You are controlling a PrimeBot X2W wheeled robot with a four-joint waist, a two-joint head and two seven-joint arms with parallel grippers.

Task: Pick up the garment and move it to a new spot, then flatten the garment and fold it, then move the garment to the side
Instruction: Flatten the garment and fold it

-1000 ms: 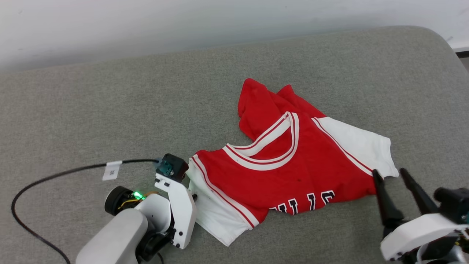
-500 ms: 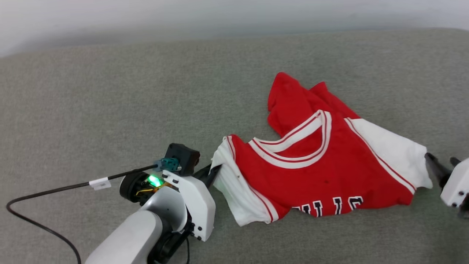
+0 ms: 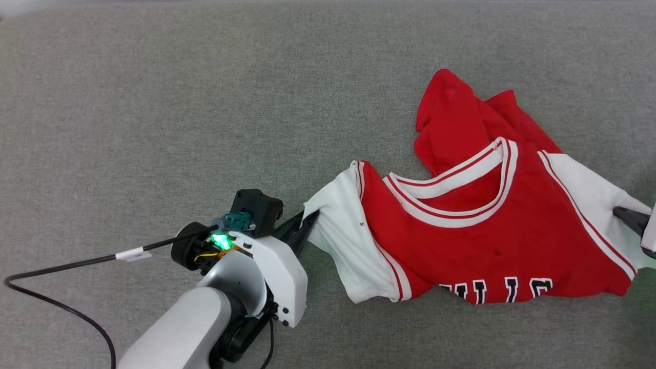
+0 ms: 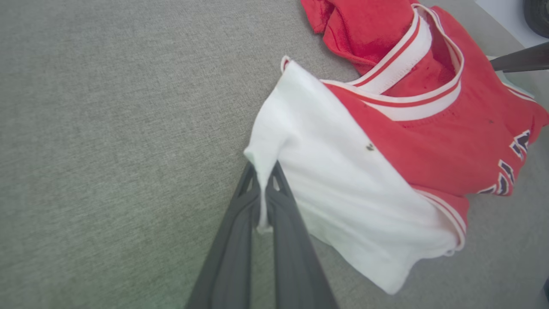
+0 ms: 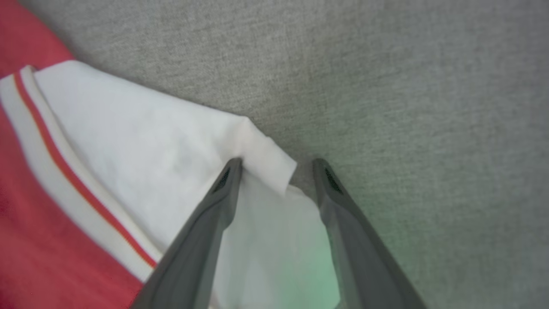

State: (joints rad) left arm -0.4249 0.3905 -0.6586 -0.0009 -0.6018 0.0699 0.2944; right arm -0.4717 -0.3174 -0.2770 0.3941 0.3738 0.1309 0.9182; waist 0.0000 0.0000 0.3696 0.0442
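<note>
The shirt (image 3: pixel 487 246) lay crumpled on the right half of a grey woven surface (image 3: pixel 205 102). Its lower body was folded under, so the chest lettering (image 3: pixel 494 289) was cut off along the fold. Only black, white-edged strokes that looked like U, L, L and part of a curved letter could be read. The red back panel bunched up behind the striped collar (image 3: pixel 461 205). The left gripper (image 4: pixel 262 169) had its fingers pinched together on the edge of the white sleeve (image 4: pixel 326 184) nearest it, with the cloth gathered between the tips. The right gripper (image 5: pixel 276 165) was cut off at the right edge of the head view, where just one dark finger (image 3: pixel 631 219) lay on the other sleeve. From its own wrist its jaws stood apart, straddling that sleeve's turned-over corner (image 5: pixel 266 165) without clamping it. A black cable (image 3: pixel 61 266) trailed across the surface from the left wrist, and the print on its white tag (image 3: pixel 132 253) was too small to read. A green light (image 3: pixel 220 239) glowed on that wrist. A dark round shape (image 4: pixel 538 13) in the corner of the left wrist view could not be made out.
</note>
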